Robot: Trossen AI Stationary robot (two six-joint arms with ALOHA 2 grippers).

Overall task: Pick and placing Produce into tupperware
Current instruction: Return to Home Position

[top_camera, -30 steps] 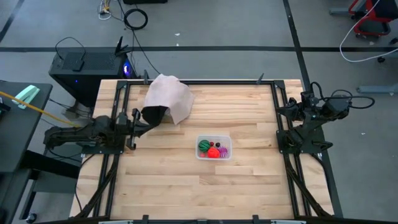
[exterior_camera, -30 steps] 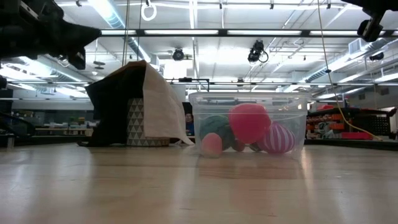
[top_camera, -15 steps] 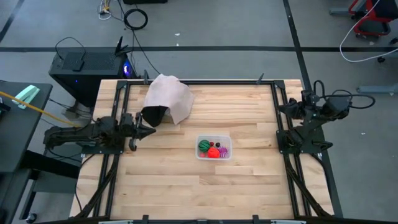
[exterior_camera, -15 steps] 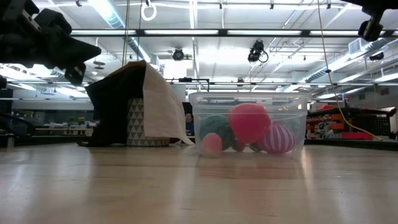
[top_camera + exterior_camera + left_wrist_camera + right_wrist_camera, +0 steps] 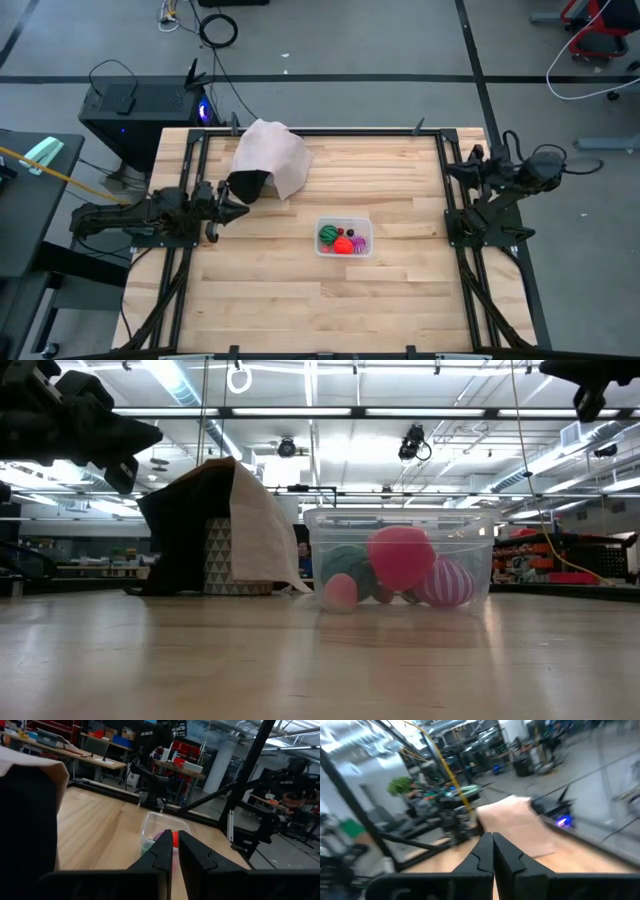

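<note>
The clear tupperware (image 5: 344,222) stands right of the table's middle on its flat bottom, and shows in the low view (image 5: 482,545) and the left wrist view (image 5: 156,821). Inside lie the produce: a green piece (image 5: 328,236), a red one (image 5: 345,244), a spiky magenta one (image 5: 360,241) and a small dark one (image 5: 350,232). My left gripper (image 5: 243,207) hovers level at the table's left, pointing at the tub; only a thin slit shows between its fingers (image 5: 175,840), with nothing in it. My right gripper (image 5: 458,170) is held high at the table's far right, shut (image 5: 492,840) and empty.
A cloth, pale pinkish on one side and black on the other, hangs over a patterned box at the back left, its black part close beside my left gripper. Black frame rails (image 5: 448,200) run along both table sides. Bare wood lies in front of the tub toward the near edge.
Both grippers have rolled about their own pointing line without leaving their places. In the low view the right gripper's dark outline at the top has shifted a little. The tub, the produce and the cloth have kept still.
</note>
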